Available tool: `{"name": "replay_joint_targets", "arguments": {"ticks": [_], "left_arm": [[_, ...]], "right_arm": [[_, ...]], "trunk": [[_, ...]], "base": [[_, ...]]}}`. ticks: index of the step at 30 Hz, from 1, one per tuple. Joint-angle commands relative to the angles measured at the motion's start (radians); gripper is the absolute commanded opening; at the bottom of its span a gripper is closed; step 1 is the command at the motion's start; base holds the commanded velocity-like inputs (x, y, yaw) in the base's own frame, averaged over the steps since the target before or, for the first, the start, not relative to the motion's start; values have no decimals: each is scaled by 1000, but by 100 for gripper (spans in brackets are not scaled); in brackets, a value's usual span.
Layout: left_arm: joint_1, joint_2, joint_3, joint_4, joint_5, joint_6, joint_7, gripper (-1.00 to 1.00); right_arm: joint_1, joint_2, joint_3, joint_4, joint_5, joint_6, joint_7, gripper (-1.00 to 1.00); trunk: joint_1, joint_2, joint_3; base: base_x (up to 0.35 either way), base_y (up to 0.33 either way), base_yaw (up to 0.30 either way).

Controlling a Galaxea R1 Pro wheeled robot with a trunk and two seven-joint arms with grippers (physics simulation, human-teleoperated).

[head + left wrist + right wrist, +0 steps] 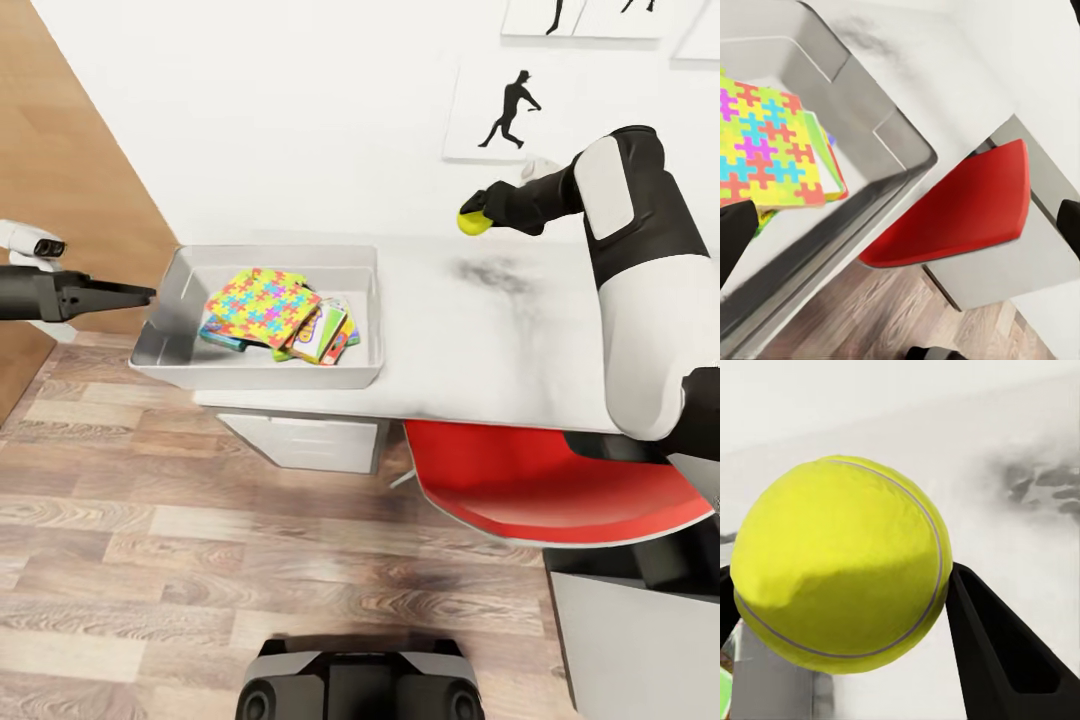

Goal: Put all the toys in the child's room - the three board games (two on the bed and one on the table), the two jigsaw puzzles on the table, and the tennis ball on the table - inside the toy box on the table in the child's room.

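The pale grey toy box stands at the table's left end. Inside it a jigsaw puzzle lies on top of board games; whatever is beneath them is hidden. My right gripper is shut on the yellow-green tennis ball, held above the table's back, right of the toy box. Up close, the tennis ball sits between the dark fingers. My left gripper is open just outside the toy box's left rim, looking over the jigsaw puzzle.
A red chair is tucked under the table's front, right of the white drawer unit. A white cabinet stands at the lower right. Baseball-player pictures hang on the wall behind. Wood floor lies in front.
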Motion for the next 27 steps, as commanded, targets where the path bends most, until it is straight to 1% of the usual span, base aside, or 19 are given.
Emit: {"name": "replay_joint_targets", "arguments": {"ticks": [1,4,5,6,8,12,13,15,16,17,18,19,20,21,23,24,25,26,27], "left_arm": [[-1,5,-1,11,0,11,-4,100],[-1,22,-1,49,0,11,-4,100],[-1,25,-1,54,-1,11,-4,100],[-1,32,-1,68,-1,11,-4,100],[-1,43,-1,98,-2,11,-4,100],[0,61,-2,161,-7,11,-4,100],[1,69,-2,190,-9,11,-4,100],[5,83,-3,242,-18,11,-4,100],[7,87,-3,261,-26,11,-4,100],[8,90,-4,278,-41,11,-4,100],[9,91,-4,286,-52,10,-4,100],[12,92,-6,308,-95,9,-4,100],[17,93,-7,319,-129,8,-4,100],[20,93,-8,323,-147,7,-4,100],[49,89,-9,333,-230,5,-3,100],[67,86,-10,335,-263,4,9,100],[86,82,-11,337,-289,3,23,100],[96,79,-11,337,-299,2,32,100],[117,74,-11,338,-314,-1,57,100]], "right_arm": [[-1,7,-1,-1,-12,3,-9,-100],[-2,30,-1,-1,-12,3,-9,-100],[-4,35,-1,-1,-12,3,-10,-100],[-9,49,-1,0,-12,3,-10,-100],[-19,65,-1,0,-11,3,-10,-100],[-34,82,-1,-1,-11,3,-11,-100],[-38,85,-1,-1,-11,3,-11,-100],[-43,92,-1,-2,-10,3,-11,-100],[-44,100,-1,-3,-10,3,-11,-100],[-44,110,-1,-3,-10,3,-11,-100],[-44,116,0,-3,-10,3,-11,-100],[-44,130,0,-3,-9,3,-11,-100],[-43,137,1,-3,-9,3,-11,-100],[-43,140,1,-3,-9,3,-11,-100],[-38,146,1,-3,-9,3,-11,-100],[-35,147,2,-3,-9,3,-11,-100],[-33,148,3,-3,-9,3,-11,-100],[-32,149,4,-3,-9,3,-11,-100],[-31,150,5,-3,-9,3,-11,-100]], "trunk": [[1,-2,0],[1,-2,5],[1,-2,7],[1,-2,9],[1,-2,12],[1,-2,19],[1,-2,20],[1,-2,23],[1,-2,25],[1,-2,27],[1,-2,28],[1,-2,30],[1,-2,32],[1,-2,33],[1,-2,37],[1,-2,38],[1,-2,40],[1,-2,42],[1,-2,43]], "base": [[-6,43,64],[-3,18,64],[-1,7,64],[-1,4,64],[0,2,64],[0,1,64],[0,0,64],[0,0,65],[0,0,67],[0,0,68],[0,0,69],[0,0,70],[0,0,71],[0,0,71],[0,0,71],[0,0,72],[0,0,72],[0,0,72],[0,0,72]]}}
